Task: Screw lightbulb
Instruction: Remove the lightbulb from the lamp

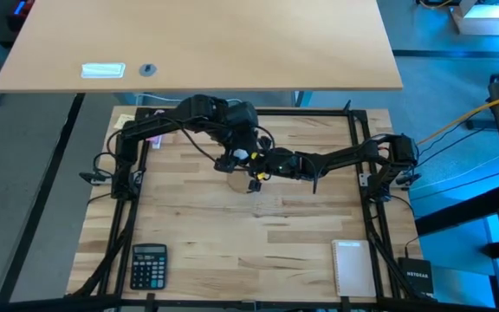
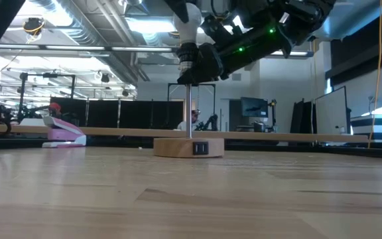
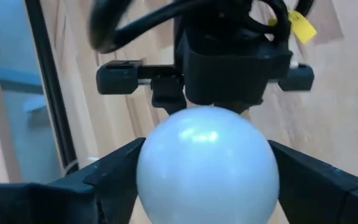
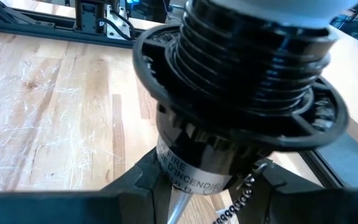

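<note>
Frame center: left gripper [image 3: 207, 180] is bracketing the smooth white lightbulb [image 3: 207, 163], grip unclear. Right gripper [image 4: 204, 186] is clamping the ribbed black socket [image 4: 241, 93] above its round wooden base [image 2: 188, 147].

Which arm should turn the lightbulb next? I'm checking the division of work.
Probably the left: the left gripper straddles the white lightbulb from above, one finger on each side. The right gripper is closed on the black socket, bracing it.
</note>
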Controlling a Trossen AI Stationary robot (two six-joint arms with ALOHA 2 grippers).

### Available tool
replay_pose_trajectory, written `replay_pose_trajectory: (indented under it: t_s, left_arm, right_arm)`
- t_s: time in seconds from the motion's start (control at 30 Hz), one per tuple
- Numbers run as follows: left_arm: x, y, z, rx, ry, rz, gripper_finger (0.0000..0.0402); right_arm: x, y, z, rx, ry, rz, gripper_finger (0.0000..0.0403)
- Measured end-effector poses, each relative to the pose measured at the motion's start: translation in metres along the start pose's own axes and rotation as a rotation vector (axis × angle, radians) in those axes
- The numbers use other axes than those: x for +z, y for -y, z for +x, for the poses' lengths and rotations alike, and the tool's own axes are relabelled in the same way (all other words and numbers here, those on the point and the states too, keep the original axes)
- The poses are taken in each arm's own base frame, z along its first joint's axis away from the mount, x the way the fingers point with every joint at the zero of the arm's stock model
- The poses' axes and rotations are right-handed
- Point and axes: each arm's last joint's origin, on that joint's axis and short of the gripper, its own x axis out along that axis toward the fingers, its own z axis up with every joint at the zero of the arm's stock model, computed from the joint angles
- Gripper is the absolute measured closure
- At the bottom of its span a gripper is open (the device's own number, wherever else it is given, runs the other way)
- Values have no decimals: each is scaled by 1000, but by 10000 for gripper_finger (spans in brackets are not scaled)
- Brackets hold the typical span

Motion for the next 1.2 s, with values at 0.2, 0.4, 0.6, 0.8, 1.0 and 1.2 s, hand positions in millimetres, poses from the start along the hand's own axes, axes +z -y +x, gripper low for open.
replay_pose_trajectory:
  t_s: [0.2,0.4,0.6,0.8,1.0,1.2]
  left_arm:
    - [0,-1,0,14,-5,-185,155]
    - [0,-2,1,64,-9,-550,155]
    - [-1,-3,1,125,4,-1020,137]
    - [4,-2,6,99,32,-1111,125]
    - [4,-6,5,148,43,-1040,117]
    - [1,-10,-18,144,101,-988,87]
  right_arm:
    - [0,0,0,2,1,-7,272]
    - [0,1,0,-38,-7,0,272]
    - [1,2,0,-75,3,14,272]
    - [0,2,0,-85,1,18,272]
    - [0,3,0,-84,-3,14,272]
    - [0,3,0,-84,-3,13,272]
